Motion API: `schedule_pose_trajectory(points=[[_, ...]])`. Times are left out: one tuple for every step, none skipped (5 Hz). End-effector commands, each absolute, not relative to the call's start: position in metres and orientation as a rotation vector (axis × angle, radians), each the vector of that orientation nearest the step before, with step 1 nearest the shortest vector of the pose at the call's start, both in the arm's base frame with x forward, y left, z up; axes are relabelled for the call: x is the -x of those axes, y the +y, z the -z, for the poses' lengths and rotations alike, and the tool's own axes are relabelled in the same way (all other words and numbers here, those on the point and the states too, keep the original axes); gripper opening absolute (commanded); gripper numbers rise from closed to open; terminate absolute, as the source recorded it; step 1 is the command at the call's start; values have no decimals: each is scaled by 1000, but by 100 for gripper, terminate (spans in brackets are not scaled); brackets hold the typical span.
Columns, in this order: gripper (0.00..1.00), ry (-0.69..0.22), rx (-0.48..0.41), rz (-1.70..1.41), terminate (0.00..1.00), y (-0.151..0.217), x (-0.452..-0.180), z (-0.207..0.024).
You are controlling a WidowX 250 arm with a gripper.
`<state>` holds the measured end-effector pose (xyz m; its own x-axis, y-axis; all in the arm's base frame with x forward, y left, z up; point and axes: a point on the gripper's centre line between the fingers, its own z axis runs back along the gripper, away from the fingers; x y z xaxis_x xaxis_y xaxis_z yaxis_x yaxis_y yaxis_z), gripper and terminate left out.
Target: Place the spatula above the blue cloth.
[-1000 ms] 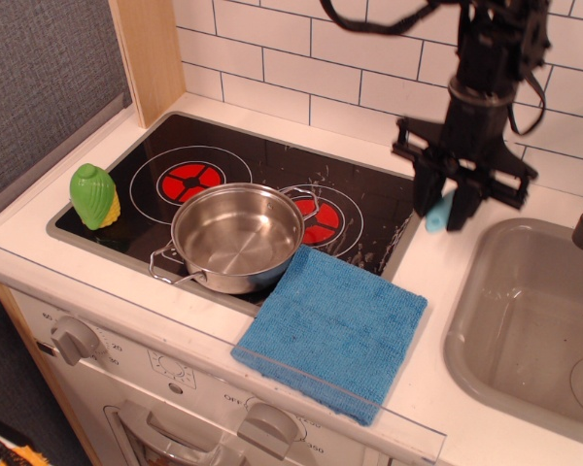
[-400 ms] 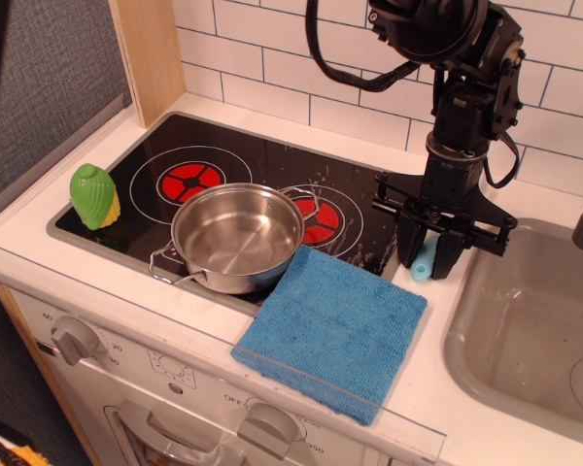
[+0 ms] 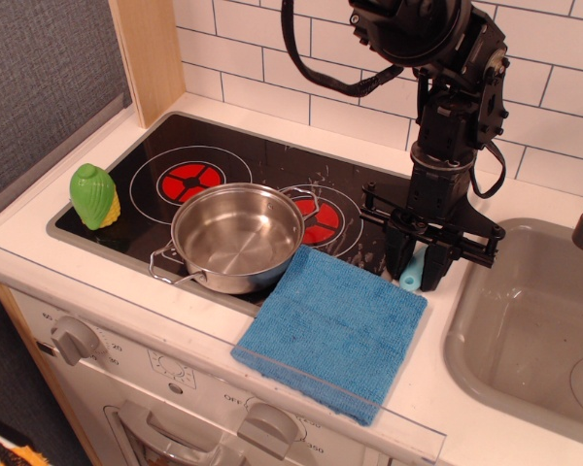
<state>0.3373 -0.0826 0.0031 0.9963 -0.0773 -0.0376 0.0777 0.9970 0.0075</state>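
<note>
My black gripper (image 3: 415,274) points straight down at the far right corner of the blue cloth (image 3: 332,329), which lies on the counter's front edge right of the pot. The fingers are shut on the spatula (image 3: 412,270); only its light blue handle shows between them, hanging just above the counter beside the cloth's far edge. Its white head is hidden by the gripper.
A steel pot (image 3: 235,236) stands on the black hob (image 3: 245,155), touching the cloth's left edge. A green and yellow toy corn (image 3: 94,195) sits at the hob's left end. A grey sink (image 3: 534,330) lies right of the gripper. White tiles form the back wall.
My gripper has moved left and down with the spatula, from near the sink's back corner to the cloth's far right corner.
</note>
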Motion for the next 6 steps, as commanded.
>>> schedule_pose_trajectory(points=[[0,-77,9,35,0,-61,-336,-37],[0,-90,-5,30,0,-56,-341,-42],[0,-72,-25,19,0,-46,-339,-39],[0,-74,-34,11,0,-38,-340,-42],[0,-64,-39,23,0,-35,-340,-42],[100,-57,-37,62,0,-39,-344,-45]])
